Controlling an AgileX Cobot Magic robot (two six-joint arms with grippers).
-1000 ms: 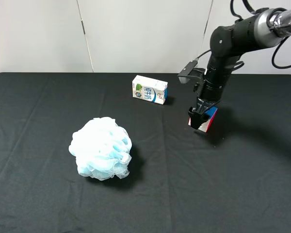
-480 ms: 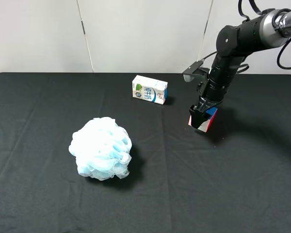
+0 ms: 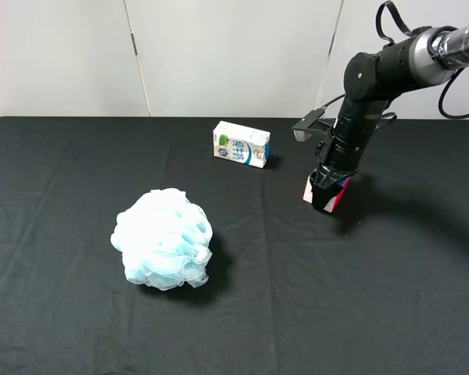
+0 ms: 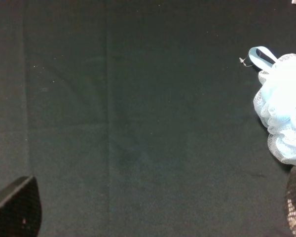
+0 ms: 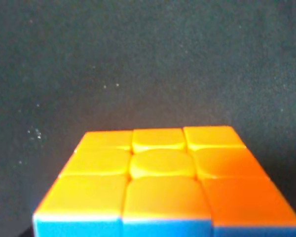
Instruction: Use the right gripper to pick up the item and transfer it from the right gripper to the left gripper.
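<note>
One cube (image 3: 338,198) at right end effector (image 3: 325,194), one carton (image 3: 241,144), one sponge (image 3: 163,239)

Blue printed characters on the milk carton (image 3: 241,144), too small for reading.

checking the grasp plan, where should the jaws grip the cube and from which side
Grip two opposite flat side faces of the cube, coming straight down from above: it rests flat on the table, blue face up, side faces vertical.

We find bare cloth (image 3: 352,305) wide across front and right, carton (image 3: 241,144) near cube (image 3: 341,198) on its left, sponge (image 3: 163,240) blocking our left-centre.
</note>
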